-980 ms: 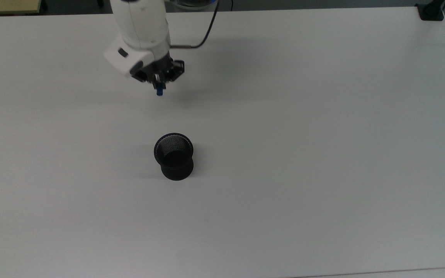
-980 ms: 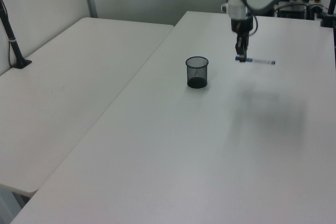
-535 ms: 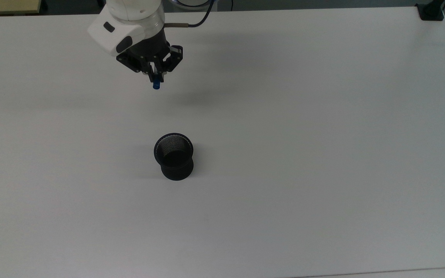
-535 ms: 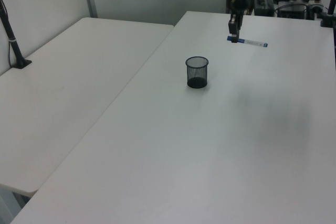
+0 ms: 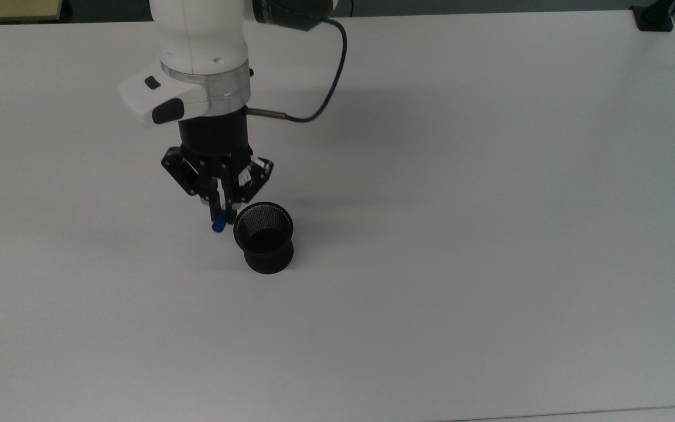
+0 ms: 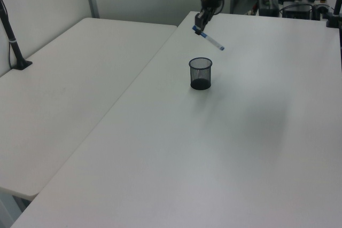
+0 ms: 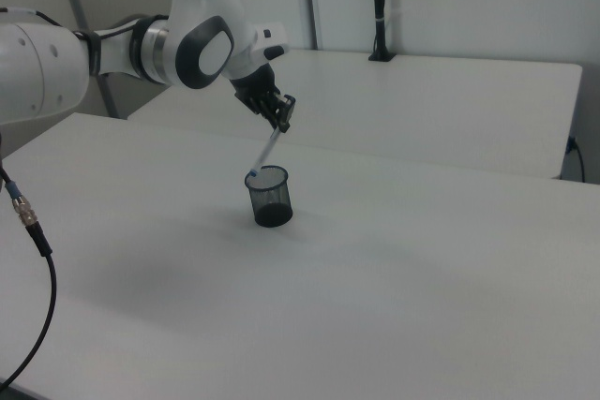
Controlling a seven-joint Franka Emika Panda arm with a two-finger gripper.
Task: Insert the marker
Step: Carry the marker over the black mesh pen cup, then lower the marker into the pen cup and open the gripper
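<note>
Marker held tilted above the cup rim

The black two-finger gripper clenches the slim white-barrelled, blue-capped marker near its cap; the long axis slants down toward the black mesh cup, tail end just beside the rim, not yet inside.

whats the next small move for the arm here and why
Probably tilt the marker closer to upright and line its lower tip up over the mouth of the mesh cup. The gripper holds the marker by its capped end, slanted, above the table, with the lower tip near the cup's rim but not yet inside.
</note>
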